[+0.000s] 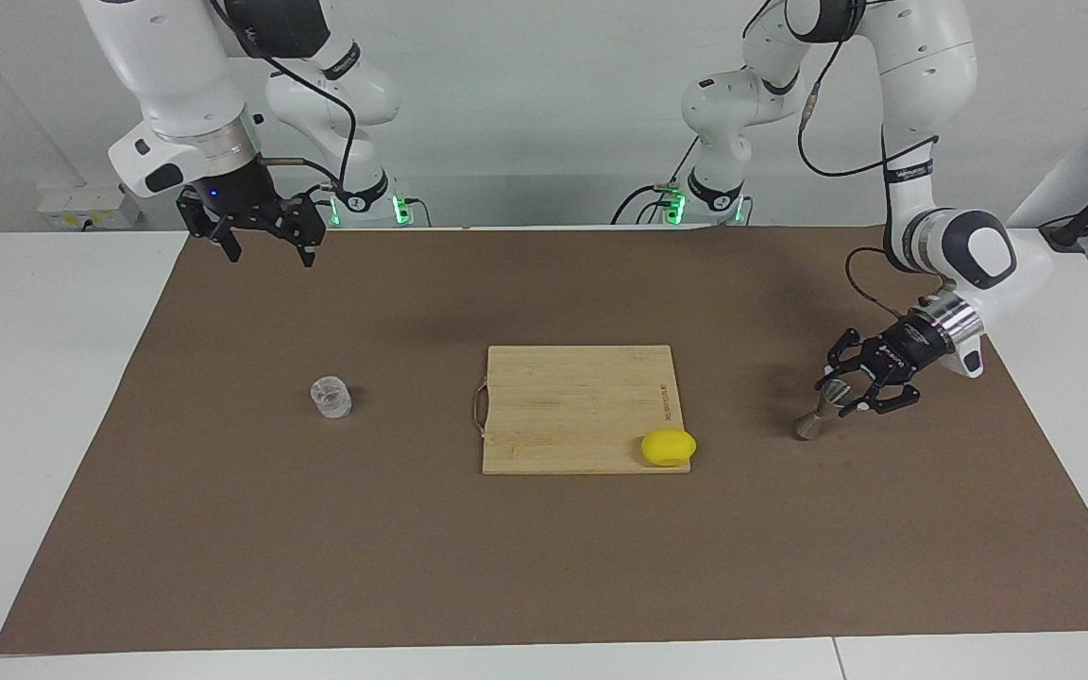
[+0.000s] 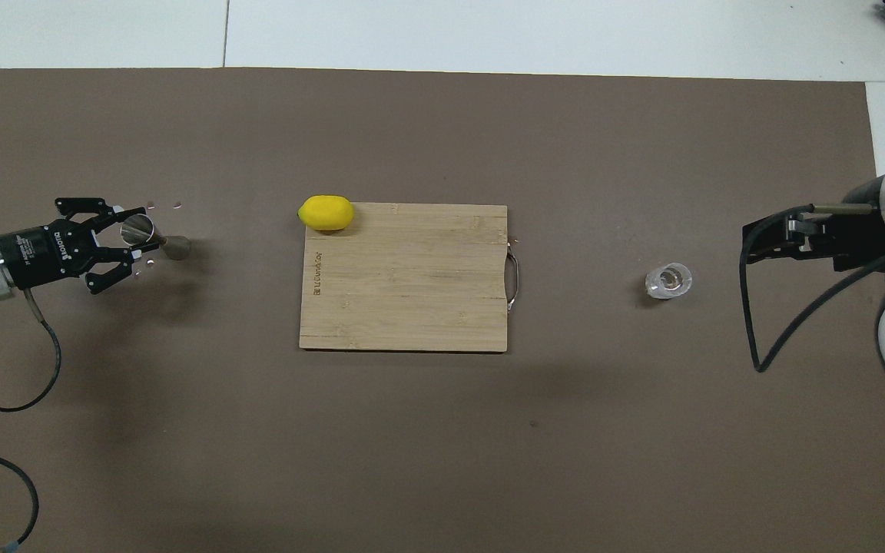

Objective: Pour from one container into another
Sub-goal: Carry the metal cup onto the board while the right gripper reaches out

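Observation:
The clear glass tumbler stands on the brown mat toward the right arm's end; it also shows in the overhead view. The metal jigger is held above the mat toward the left arm's end and also shows in the overhead view. My left gripper holds the jigger with its fingers closed on either side of the upper cone. My right gripper is open and empty, raised over the mat toward the right arm's end, apart from the tumbler.
A wooden cutting board lies at the mat's middle, with a yellow lemon on its corner toward the left arm's end. A few small pale specks lie on the mat around the jigger.

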Available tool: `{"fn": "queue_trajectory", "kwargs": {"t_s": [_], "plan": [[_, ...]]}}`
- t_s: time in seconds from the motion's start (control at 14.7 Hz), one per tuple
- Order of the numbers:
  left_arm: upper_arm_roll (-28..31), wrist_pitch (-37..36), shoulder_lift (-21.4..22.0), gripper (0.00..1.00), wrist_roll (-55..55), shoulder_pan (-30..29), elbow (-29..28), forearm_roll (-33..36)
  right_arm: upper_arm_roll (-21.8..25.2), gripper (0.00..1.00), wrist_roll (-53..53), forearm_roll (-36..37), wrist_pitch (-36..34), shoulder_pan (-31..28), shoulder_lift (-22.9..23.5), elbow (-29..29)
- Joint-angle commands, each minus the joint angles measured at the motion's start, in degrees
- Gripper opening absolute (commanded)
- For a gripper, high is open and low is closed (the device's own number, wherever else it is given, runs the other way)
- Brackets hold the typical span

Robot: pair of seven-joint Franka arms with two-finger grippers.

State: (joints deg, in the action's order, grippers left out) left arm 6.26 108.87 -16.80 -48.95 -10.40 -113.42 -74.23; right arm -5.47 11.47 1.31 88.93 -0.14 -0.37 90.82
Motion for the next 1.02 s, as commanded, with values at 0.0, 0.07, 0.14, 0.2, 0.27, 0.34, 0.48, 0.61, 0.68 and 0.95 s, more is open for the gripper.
{"fn": "queue_trajectory", "kwargs": {"t_s": [0.0, 0.07, 0.14, 0.2, 0.27, 0.34, 0.48, 0.61, 0.68, 0.95], "plan": [[0.6, -2.1, 1.2, 0.0, -0.4, 2.2, 1.8, -0.7, -0.2, 1.0, -1.5, -0.3, 0.1, -0.7, -0.5, 0.6], [0.5, -3.0, 1.8, 0.0, -0.5, 3.4, 1.8, -0.7, -0.2, 1.0, -1.5, -0.3, 0.2, -0.8, -0.5, 0.6], [0.5, -3.0, 2.2, 0.0, -1.7, 5.2, 1.8, -0.7, -0.2, 1.0, -1.5, -0.3, 0.4, -1.0, -0.5, 0.6], [0.6, -2.2, 3.5, 0.0, -3.8, 7.5, 1.7, -1.0, -0.2, 1.0, -1.1, -0.3, 0.4, -1.1, -0.5, 0.8], [0.7, -1.4, 4.6, 0.0, -6.0, 9.9, 1.6, -1.2, -0.2, 1.0, -0.8, -0.3, 0.4, -1.0, -0.6, 1.2], [0.5, -0.2, 5.3, 0.0, -7.8, 12.0, 1.6, -1.3, -0.2, 1.0, -0.7, -0.3, 0.5, -1.0, -0.7, 1.2], [0.4, 1.8, 5.8, 0.0, -11.2, 15.0, 1.7, -1.4, -0.2, 1.0, -0.7, -0.3, 0.5, -1.1, -0.7, 1.2], [0.3, 4.9, 5.9, 0.0, -13.3, 18.3, 1.8, -3.1, -0.1, 1.0, 1.1, -0.3, 0.5, -1.1, -0.7, 1.2], [0.3, 6.8, 5.8, 0.0, -15.4, 20.3, 1.8, -4.2, -0.2, 1.0, 3.9, -0.3, 0.5, -1.1, -0.7, 1.2], [0.3, 14.5, 5.5, 0.0, -18.1, 29.3, 1.1, -9.6, -0.1, 1.0, 15.7, -0.8, 1.8, -1.3, 0.1, 1.6]]}}
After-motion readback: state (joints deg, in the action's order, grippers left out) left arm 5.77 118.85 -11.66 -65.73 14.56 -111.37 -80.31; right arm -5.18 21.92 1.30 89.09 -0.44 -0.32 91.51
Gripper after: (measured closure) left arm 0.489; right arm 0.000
